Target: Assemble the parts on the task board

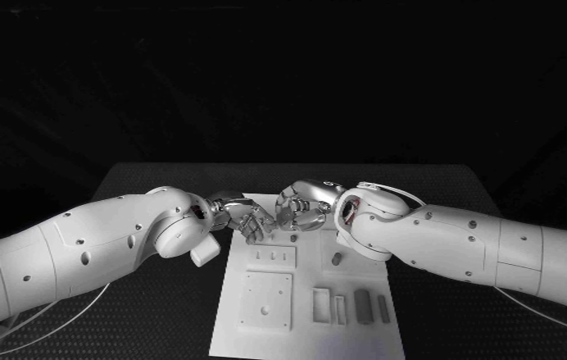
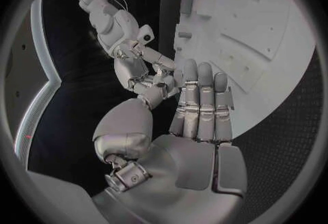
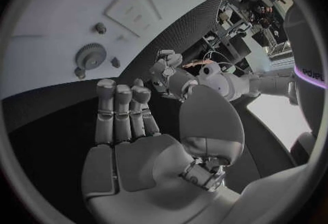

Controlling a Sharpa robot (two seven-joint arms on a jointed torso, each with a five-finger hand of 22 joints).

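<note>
Left hand (image 1: 242,215) over far end of task board (image 1: 355,339), fingers partly closed, seemingly holding something. Right hand (image 1: 305,204) just beside it, empty, fingers apart.

Parts: gear (image 3: 89,56) plus several small pegs (image 3: 100,28) on board; two bars (image 1: 363,305) and two hollow frames at near right end. Parts judged light, rigid, slippery; pinch gear by rim, bars by long sides.

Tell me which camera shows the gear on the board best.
The right wrist view: the gear lies in plain sight on the task board, its toothed rim clear, beyond the right hand. In the head view the hands crowd the board's far end, and I cannot pick the gear out there or in the left wrist view.
</note>
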